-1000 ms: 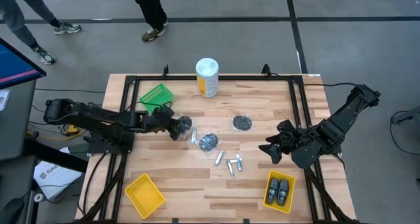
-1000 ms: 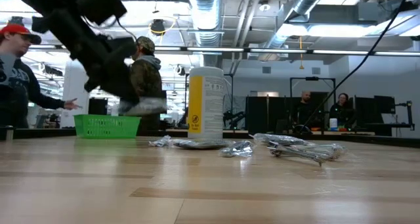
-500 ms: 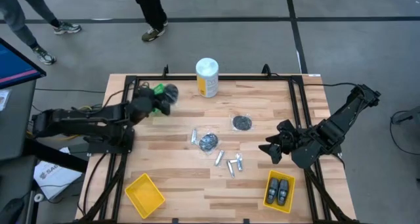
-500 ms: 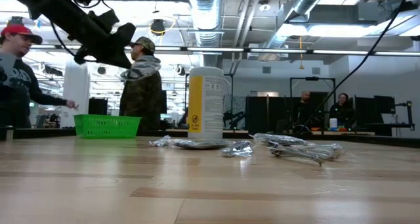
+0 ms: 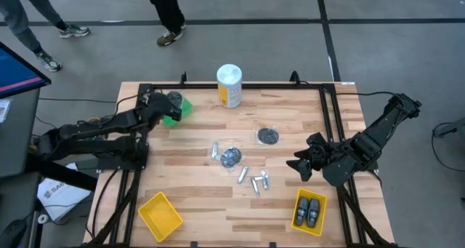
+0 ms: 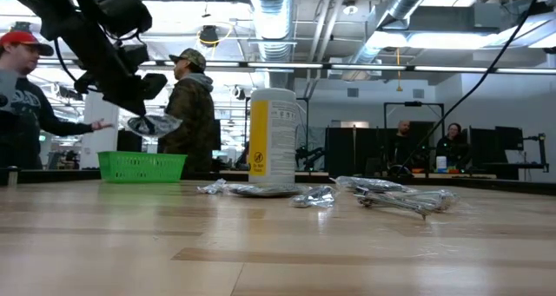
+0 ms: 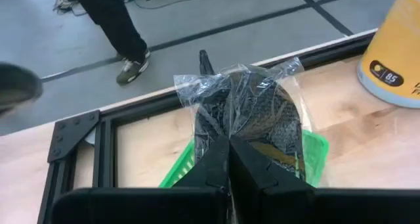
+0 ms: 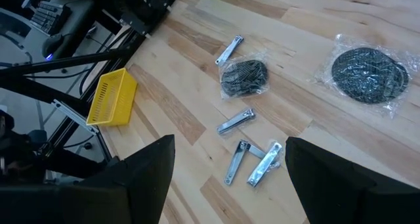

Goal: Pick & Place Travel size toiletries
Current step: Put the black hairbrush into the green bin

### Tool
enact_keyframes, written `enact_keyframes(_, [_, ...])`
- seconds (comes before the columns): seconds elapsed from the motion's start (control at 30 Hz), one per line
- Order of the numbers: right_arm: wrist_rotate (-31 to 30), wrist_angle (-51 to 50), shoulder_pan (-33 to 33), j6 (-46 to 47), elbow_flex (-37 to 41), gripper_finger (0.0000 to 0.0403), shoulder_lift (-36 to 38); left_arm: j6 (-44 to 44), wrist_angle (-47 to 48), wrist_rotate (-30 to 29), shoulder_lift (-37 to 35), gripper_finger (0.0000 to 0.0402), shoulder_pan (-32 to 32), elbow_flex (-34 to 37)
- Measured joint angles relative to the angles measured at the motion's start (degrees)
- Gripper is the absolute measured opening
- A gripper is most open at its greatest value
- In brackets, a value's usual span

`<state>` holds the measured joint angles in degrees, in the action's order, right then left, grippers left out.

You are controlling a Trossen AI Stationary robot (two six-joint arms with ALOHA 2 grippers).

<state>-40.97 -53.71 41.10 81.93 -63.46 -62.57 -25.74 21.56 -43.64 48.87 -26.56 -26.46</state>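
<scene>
My left gripper (image 5: pixel 168 106) (image 7: pixel 228 144) is shut on a dark round disc in a clear wrapper (image 7: pixel 252 106) (image 6: pixel 155 123). It hovers above the green bin (image 5: pixel 179 111) (image 6: pixel 142 166) at the table's far left. Two more wrapped discs (image 5: pixel 268 136) (image 5: pixel 231 156) lie flat mid-table, with several small silver pieces (image 5: pixel 253 181) (image 8: pixel 244 159) beside them. Two dark oval pods (image 5: pixel 309 211) lie in a yellow bin near the right edge. My right gripper (image 5: pixel 300 165) (image 8: pixel 230 184) waits open above the table's right side. My left gripper pinches the wrapped disc between its two fingers at the rim nearest the wrist (image 7: pixel 220 122). The fingers reach from the table's left side, slanting down. The disc juts out past the fingertips, lifted clear over the green bin, with loose wrapper film (image 7: pixel 190 86) around it.
A tall white-and-yellow canister (image 5: pixel 229 86) (image 6: pixel 272 136) stands at the far edge, right of the green bin. An empty yellow bin (image 5: pixel 160 215) sits at the near left. A black frame (image 5: pixel 240 88) runs round the table. People stand beyond the far edge.
My left gripper has carried the wrapped disc from mid-table, next to the other discs, up and toward the far left corner. It now hangs over the green bin, slightly lower than half a second ago. It stayed shut. The right arm kept still.
</scene>
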Motion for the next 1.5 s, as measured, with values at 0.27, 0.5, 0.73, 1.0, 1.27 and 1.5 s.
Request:
enact_keyframes(0.27, [0.1, 0.0, 0.0, 0.0, 0.0, 0.0276, 0.0, 3.2, 0.8, 1.7, 2.9, 0.0015, -1.2, 0.0])
enact_keyframes(0.5, [0.4, 0.0, 0.0, 0.0, 0.0, 0.0276, 0.0, 6.8, 0.7, 1.7, 3.3, 0.01, -1.2, 0.0])
enact_keyframes(0.73, [0.7, -1.4, -3.8, 0.1, 0.0, 0.0276, 0.0, 5.1, -0.7, 5.7, 0.7, 0.0204, -0.5, -1.7])
enact_keyframes(1.0, [13.1, -7.1, -24.7, -9.0, 0.1, 0.0276, -5.3, 4.9, -7.6, 20.8, -6.4, 0.0243, 3.4, -7.2])
enact_keyframes(1.27, [22.0, -4.5, -37.0, -21.5, 0.0, 0.0276, -12.9, 3.0, -3.1, 25.3, -6.3, 0.0207, 4.6, -7.5])
enact_keyframes(1.5, [26.6, -4.3, -45.0, -28.5, 0.0, 0.0276, -21.9, 0.6, -5.6, 31.7, -6.3, 0.0196, 6.7, -7.5])
